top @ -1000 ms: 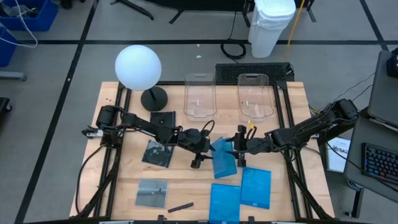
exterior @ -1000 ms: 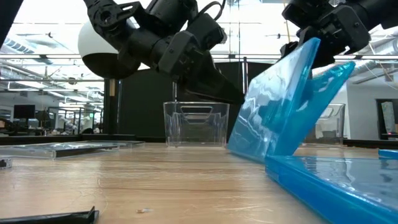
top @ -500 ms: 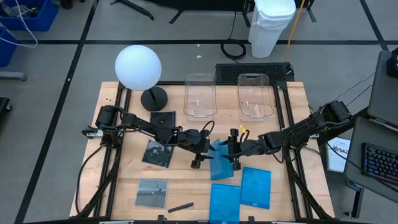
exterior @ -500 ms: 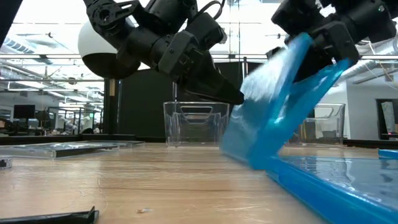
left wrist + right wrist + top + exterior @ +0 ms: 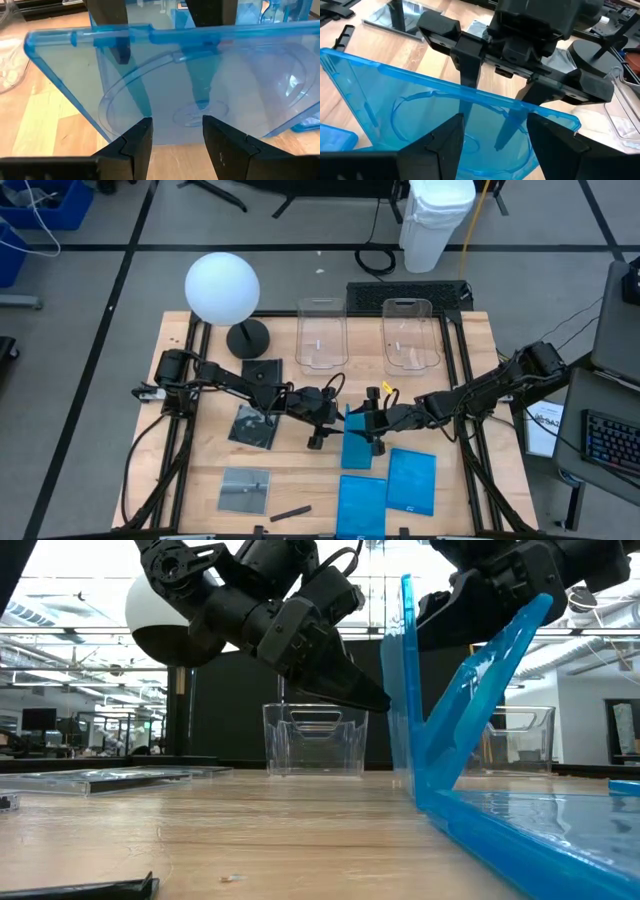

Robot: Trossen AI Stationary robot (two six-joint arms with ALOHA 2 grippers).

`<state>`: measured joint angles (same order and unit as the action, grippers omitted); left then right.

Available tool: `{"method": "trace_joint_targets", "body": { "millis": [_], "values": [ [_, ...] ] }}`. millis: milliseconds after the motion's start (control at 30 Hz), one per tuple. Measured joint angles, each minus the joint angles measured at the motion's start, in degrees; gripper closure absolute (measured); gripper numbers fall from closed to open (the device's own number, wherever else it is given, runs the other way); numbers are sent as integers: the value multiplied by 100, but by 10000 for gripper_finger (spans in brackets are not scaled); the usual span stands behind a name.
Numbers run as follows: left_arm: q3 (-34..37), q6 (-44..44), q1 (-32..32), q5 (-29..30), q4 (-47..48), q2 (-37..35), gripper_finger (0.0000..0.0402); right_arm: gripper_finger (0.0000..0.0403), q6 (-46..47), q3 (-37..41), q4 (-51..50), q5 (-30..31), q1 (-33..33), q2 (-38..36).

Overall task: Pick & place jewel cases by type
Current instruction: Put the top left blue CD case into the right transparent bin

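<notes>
An opened bright blue jewel case point(image 5: 357, 442) stands on edge mid-table between my two grippers. In the low view one leaf point(image 5: 406, 680) is upright and the other leaf point(image 5: 490, 680) slants up toward my right gripper point(image 5: 470, 595). My left gripper point(image 5: 335, 418) is open on the case's left side, its fingertips point(image 5: 375, 698) right at the upright leaf. My right gripper point(image 5: 373, 424) is open on the case's right side. Two more blue cases point(image 5: 362, 505) point(image 5: 411, 480) and three dark cases point(image 5: 262, 372) point(image 5: 253, 425) point(image 5: 245, 488) lie flat on the table. My left gripper point(image 5: 177, 145) points down at a slant from the table's left at the upright leaf point(image 5: 200, 75); I cannot tell whether its fingertips touch it. My right gripper point(image 5: 495, 150) comes from the table's right with open fingers point(image 5: 445, 145) against the slanting leaf point(image 5: 420, 115), whose upper end point(image 5: 540, 610) meets the gripper. The case's lower edge point(image 5: 420, 802) rests on the table.
Two clear tubs point(image 5: 321, 335) point(image 5: 408, 335) stand at the table's far side, with a white globe lamp point(image 5: 222, 288) at the far left. A small dark stick point(image 5: 290, 512) lies near the front edge. Bare wood point(image 5: 300, 470) shows between the dark and blue cases.
My right gripper has moved toward the table's left. The blue case, which leaned toward the right, has tipped up: one leaf now stands upright while the other stays slanted against my right gripper. Its lower edge has stayed on the table.
</notes>
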<state>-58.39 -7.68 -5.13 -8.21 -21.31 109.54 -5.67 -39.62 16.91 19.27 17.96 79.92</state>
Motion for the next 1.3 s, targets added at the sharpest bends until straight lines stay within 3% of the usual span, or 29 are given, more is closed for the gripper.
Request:
{"method": "trace_joint_targets", "body": {
  "millis": [1000,1300],
  "values": [
    [-6,-535,-19,392,1183,-1263,222,198,24,-2,-74,15,-74,4],
    [-4,-549,-22,433,1277,-1285,222,198,24,-2,2,-2,-74,4]
  ]
}}
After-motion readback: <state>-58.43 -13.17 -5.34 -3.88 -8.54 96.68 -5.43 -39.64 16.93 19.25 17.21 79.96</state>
